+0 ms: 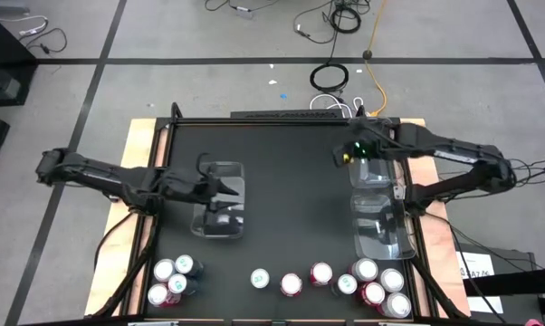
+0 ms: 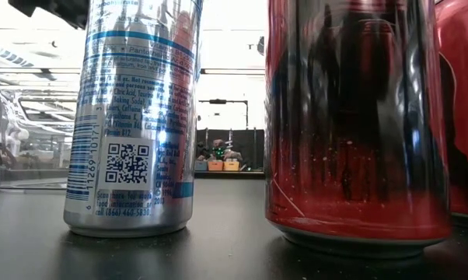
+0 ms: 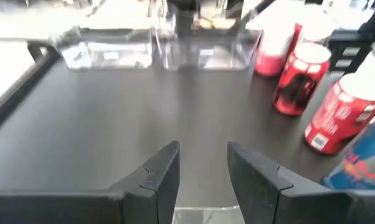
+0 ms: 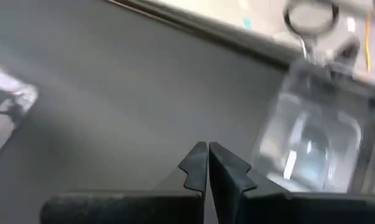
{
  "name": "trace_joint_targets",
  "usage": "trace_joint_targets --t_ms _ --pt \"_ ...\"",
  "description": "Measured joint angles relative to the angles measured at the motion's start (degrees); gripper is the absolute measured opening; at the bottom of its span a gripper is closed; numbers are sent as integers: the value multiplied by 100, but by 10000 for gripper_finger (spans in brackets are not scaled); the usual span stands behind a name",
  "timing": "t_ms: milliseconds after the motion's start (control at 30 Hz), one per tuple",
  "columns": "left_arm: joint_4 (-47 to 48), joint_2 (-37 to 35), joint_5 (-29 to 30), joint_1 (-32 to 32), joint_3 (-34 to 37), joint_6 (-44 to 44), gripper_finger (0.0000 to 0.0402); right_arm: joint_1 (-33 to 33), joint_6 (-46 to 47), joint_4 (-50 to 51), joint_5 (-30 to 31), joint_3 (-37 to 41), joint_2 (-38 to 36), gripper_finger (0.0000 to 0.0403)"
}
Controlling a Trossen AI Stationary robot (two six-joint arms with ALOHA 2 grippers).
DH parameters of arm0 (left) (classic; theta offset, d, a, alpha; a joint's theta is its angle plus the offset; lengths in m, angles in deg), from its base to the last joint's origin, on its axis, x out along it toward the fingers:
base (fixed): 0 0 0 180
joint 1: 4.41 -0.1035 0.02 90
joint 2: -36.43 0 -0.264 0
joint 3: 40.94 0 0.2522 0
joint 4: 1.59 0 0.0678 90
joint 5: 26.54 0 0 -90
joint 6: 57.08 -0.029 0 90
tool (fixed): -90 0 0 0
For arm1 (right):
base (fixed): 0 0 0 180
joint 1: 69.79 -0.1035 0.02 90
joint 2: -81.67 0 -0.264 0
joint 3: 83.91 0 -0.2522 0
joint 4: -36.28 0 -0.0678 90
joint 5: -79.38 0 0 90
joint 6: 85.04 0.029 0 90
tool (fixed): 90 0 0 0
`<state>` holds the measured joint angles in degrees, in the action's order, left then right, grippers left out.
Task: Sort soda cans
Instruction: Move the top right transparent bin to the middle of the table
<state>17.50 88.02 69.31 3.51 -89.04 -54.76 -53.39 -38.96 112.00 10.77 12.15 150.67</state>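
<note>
The soda cans stand upright along the table's near edge in the high view: a left cluster (image 1: 171,279), three in the middle (image 1: 291,284) and a right cluster (image 1: 377,288). The low view shows a silver-blue can (image 2: 133,117) and a red can (image 2: 351,117) up close. My left gripper (image 1: 224,188) hovers over the left clear bin (image 1: 220,222); its fingers stand open and empty (image 3: 203,168). My right gripper (image 1: 343,156) is shut and empty (image 4: 207,163), over bare table beside the far end of the right clear bins (image 1: 374,174).
Two clear bins (image 1: 383,226) lie end to end along the table's right side, one clear bin at the left centre. A raised black rim (image 1: 254,120) frames the table. Dark bare tabletop (image 1: 295,190) lies between the bins. Cables lie on the floor beyond the far edge.
</note>
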Motion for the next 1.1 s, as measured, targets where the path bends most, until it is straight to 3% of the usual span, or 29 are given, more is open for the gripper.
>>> trace_joint_targets --t_ms 233,500,800,1100 --pt "791 -1084 0 -2 153 -160 144 1194 141 16 -787 255 382 37" --pt "1367 -1845 -2 -2 153 -130 144 1805 -124 110 -977 287 1206 98" --pt "1253 -1991 -2 -2 153 -113 144 2260 -745 124 -979 287 1934 154" --pt "1175 -1990 -2 -2 153 -84 144 2646 -1086 -645 -1566 926 2123 147"
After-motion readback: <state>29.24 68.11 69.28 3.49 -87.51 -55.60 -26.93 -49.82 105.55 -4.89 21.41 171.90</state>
